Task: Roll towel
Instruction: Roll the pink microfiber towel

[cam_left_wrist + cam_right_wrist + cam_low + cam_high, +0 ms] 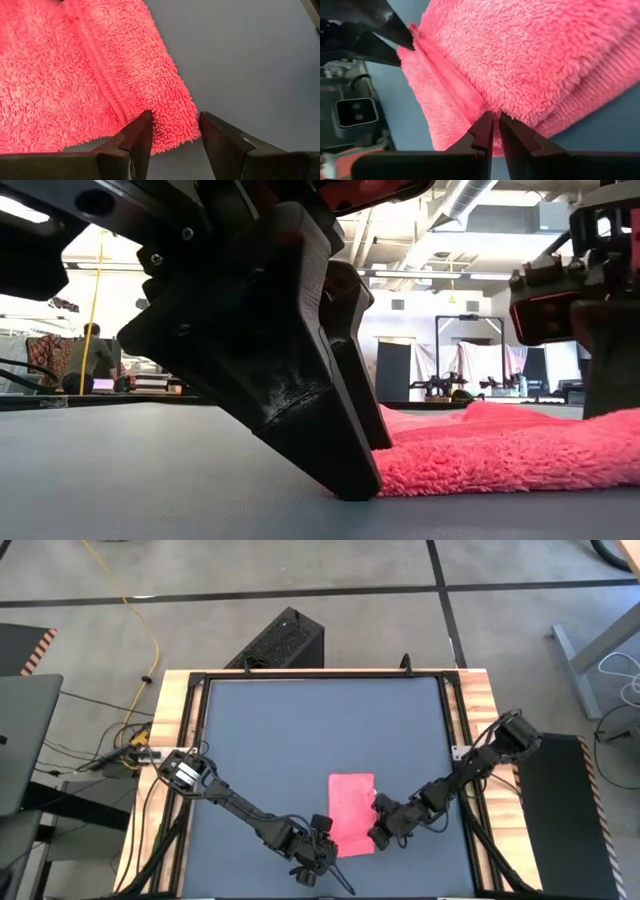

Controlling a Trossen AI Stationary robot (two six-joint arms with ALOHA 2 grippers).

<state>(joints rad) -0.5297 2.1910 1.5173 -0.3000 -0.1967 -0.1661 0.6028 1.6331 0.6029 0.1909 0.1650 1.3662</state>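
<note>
With towel lying long axis fore-aft, left fingers straddle its near corner open; right fingers pinch the opposite edge.

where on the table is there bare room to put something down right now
The far half of the table, beyond the towel, is bare, as is the strip between the towel and the left arm's base. It is crowded at the near edge: the left gripper open at a towel corner, the right gripper pinching the opposite side.
</note>
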